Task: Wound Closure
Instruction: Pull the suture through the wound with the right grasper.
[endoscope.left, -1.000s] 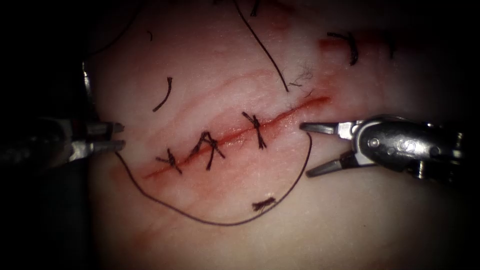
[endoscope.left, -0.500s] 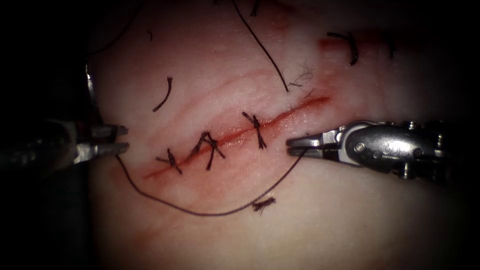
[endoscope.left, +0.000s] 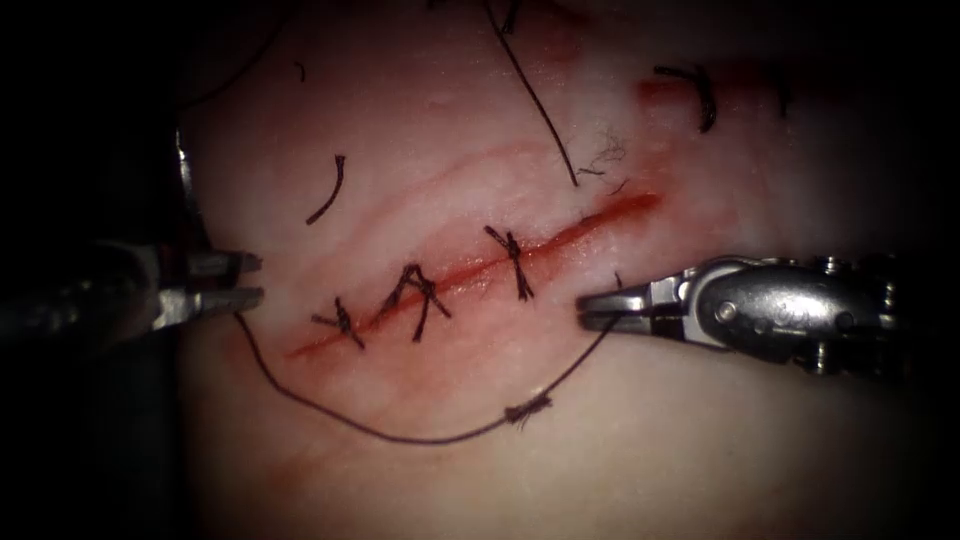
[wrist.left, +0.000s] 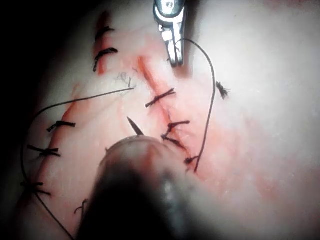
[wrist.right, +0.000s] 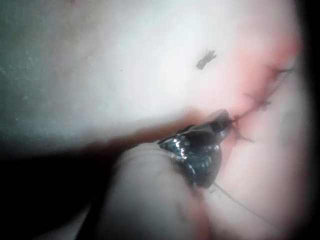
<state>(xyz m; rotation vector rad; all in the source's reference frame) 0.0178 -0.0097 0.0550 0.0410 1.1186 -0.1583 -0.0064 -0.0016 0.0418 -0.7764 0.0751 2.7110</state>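
Seen along the left arm's shaft, a sharp dark needle (wrist.left: 134, 127) tip juts up just beyond the blurred wrist, with the right tool (wrist.left: 172, 42) farther off, jaws shut beside the cut (wrist.left: 155, 85). The endoscope view instead gives the left tool (endoscope.left: 245, 280) from the side at the tissue's (endoscope.left: 420, 110) left edge, its jaws close together at the thread (endoscope.left: 400, 437) end; where along its curve the needle is held, and whether it touches the tissue, cannot be made out. To the right of the cut, the right tool (endoscope.left: 590, 308) is clamped on the thread, which sags in a loop below the cut, past a frayed cut end (endoscope.left: 527, 408). Three dark stitches (endoscope.left: 415, 295) cross the cut amid red fluid (endoscope.left: 610, 212). Beyond the lit tissue, the surroundings are dark.
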